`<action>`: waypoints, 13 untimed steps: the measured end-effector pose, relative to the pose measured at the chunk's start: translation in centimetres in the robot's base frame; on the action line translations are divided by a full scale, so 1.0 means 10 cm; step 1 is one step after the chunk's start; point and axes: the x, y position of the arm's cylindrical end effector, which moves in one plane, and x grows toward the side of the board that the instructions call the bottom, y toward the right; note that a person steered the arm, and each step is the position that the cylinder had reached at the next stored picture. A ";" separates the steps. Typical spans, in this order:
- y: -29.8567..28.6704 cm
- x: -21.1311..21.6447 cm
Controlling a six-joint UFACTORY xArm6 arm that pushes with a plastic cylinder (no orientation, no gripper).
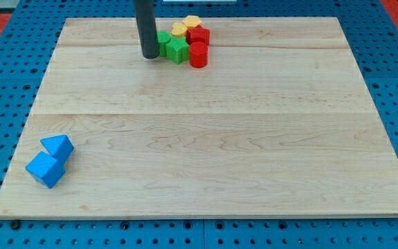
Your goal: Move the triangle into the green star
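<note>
A blue triangle [58,146] lies near the view's bottom left of the wooden board [206,138], touching a blue cube [45,170] just below it. A green star [177,50] sits near the view's top centre in a tight cluster of blocks. My tip [150,56] rests on the board just left of that cluster, close beside a green block [164,42] that my rod partly hides. The tip is far from the blue triangle.
The cluster also holds a red cylinder [197,54], a red block [199,36] and two yellow blocks [191,23] [179,30] behind the star. A blue pegboard [5,76] surrounds the board.
</note>
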 end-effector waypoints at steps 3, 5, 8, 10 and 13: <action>-0.58 2.82; -1.46 2.79; -0.77 1.47; -0.23 0.65; 0.38 0.61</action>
